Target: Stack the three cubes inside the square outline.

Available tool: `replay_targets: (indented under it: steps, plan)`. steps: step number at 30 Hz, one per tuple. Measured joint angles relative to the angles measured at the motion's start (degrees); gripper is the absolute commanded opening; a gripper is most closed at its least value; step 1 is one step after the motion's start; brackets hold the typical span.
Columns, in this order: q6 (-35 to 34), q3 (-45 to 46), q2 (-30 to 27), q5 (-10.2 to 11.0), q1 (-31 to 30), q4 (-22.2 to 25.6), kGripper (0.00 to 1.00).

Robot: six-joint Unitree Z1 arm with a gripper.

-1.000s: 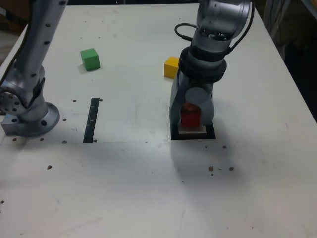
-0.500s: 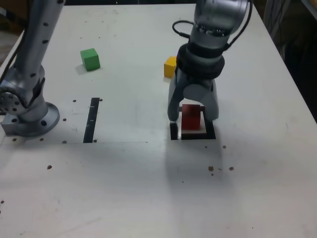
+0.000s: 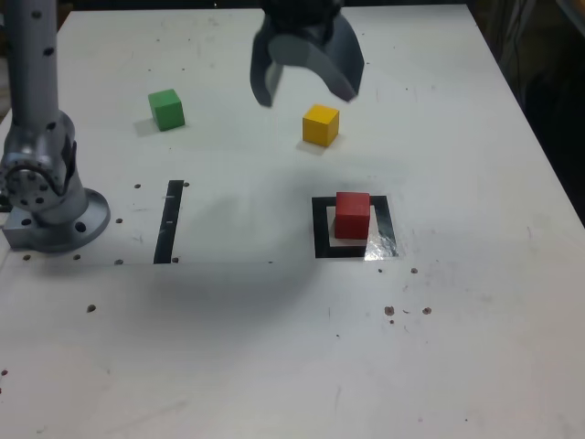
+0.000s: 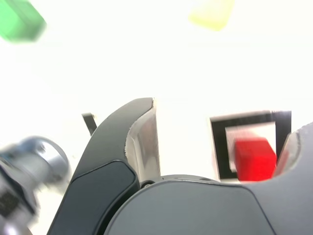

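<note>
The red cube (image 3: 352, 214) (image 4: 254, 159) stands alone inside the square outline (image 3: 320, 240) (image 4: 218, 147), nothing touching it. The yellow cube (image 3: 320, 124) (image 4: 211, 13) sits on the table behind the outline. The green cube (image 3: 166, 108) (image 4: 20, 22) lies far off toward the exterior view's left. My gripper (image 3: 306, 87) hangs high above the table, behind and left of the outline in the exterior view, jaws spread wide with nothing between them. In the wrist view one dark finger (image 4: 142, 142) shows clearly.
The arm's grey base (image 3: 50, 206) stands at the exterior view's left edge. A narrow black tape strip (image 3: 169, 221) lies on the white table (image 3: 274, 329) beside it. Small dark specks dot the table near the front.
The gripper opened off the red cube, left it in the outline, then rose and swung back toward the exterior view's upper left.
</note>
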Motion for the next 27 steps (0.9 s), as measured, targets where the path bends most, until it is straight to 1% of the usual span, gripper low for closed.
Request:
replay_targets:
  steps: [2,4,8,10,18,27]
  plan:
    - [4.1,0.0,-0.5,1.6,2.6,-0.5,1.00]
    - [7.8,0.0,-0.2,2.2,5.0,-1.4,1.00]
    - [15.8,-0.3,2.9,2.5,8.9,-3.4,0.99]
    - [18.6,-0.2,4.8,2.3,10.1,-4.9,0.99]
    - [20.5,1.2,7.7,1.5,10.8,-8.6,0.98]
    - [20.6,1.2,12.5,0.7,11.9,-10.1,0.95]
